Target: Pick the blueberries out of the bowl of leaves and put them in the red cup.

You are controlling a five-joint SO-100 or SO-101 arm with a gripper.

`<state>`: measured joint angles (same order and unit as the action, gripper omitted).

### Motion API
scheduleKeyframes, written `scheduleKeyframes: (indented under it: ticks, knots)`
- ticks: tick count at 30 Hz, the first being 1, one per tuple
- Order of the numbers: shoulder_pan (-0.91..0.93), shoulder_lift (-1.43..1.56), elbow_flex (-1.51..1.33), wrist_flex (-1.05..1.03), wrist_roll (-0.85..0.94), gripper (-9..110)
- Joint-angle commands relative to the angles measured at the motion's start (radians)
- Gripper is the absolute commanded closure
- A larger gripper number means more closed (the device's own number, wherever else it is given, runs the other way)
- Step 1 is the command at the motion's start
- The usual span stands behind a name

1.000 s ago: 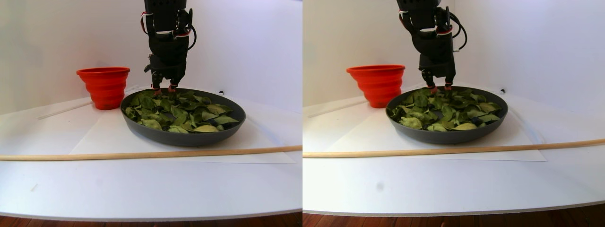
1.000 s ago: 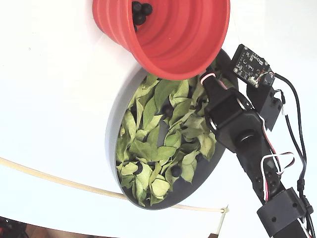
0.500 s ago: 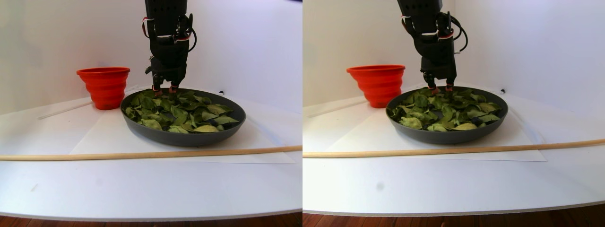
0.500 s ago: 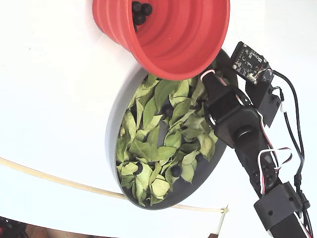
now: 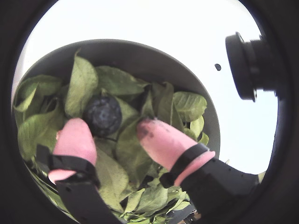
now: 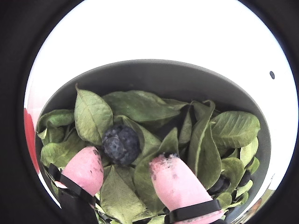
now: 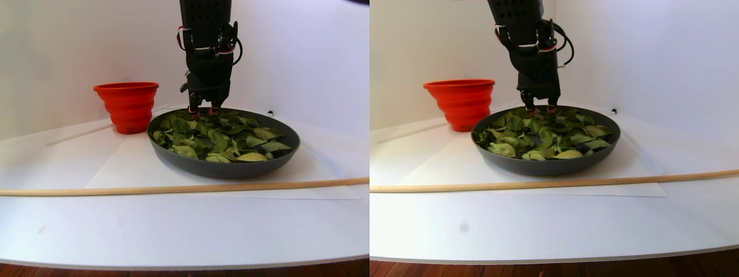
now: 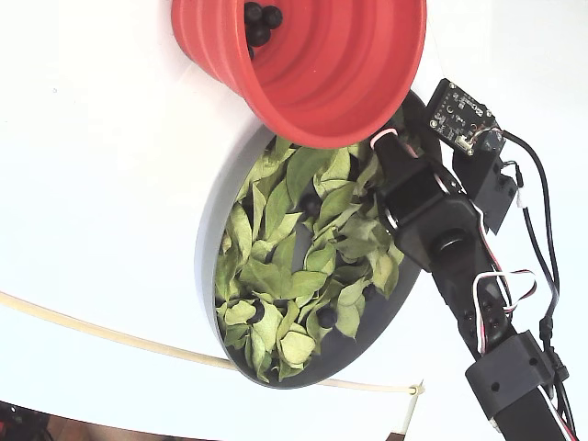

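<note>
In both wrist views, my gripper (image 5: 114,130) (image 6: 126,158) stands open just above the leaves (image 6: 140,105) at the back of the dark grey bowl (image 5: 140,51). One blueberry (image 5: 103,115) (image 6: 121,143) lies on the leaves just beyond the two pink fingertips (image 5: 74,137), close to the left one and not pinched. The stereo pair view shows the gripper (image 7: 202,108) near the bowl's (image 7: 225,167) far rim, right of the red cup (image 7: 127,107). The fixed view shows four blueberries (image 8: 257,23) inside the red cup (image 8: 312,64) and others (image 8: 326,317) among the leaves.
A long wooden dowel (image 7: 173,188) lies across the white table in front of the bowl, on a sheet of white paper (image 7: 121,167). A small black dot (image 5: 217,66) marks the surface behind the bowl. The arm (image 8: 441,230) overhangs the bowl's right side.
The arm has shifted a little and the gripper has hardly moved. The fingers stay apart. Leaves and cup have not moved.
</note>
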<state>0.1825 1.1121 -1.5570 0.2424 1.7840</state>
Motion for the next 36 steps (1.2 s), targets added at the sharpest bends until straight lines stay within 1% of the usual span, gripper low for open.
scheduleKeyframes:
  ticks: [1, 24, 36]
  knots:
    - [0.017, 0.025, 0.061, 0.021, -0.005, 81]
    - [0.008, -0.041, 0.126, 0.021, -0.012, 80]
    - [0.002, -0.067, 0.130, 0.031, -0.020, 84]
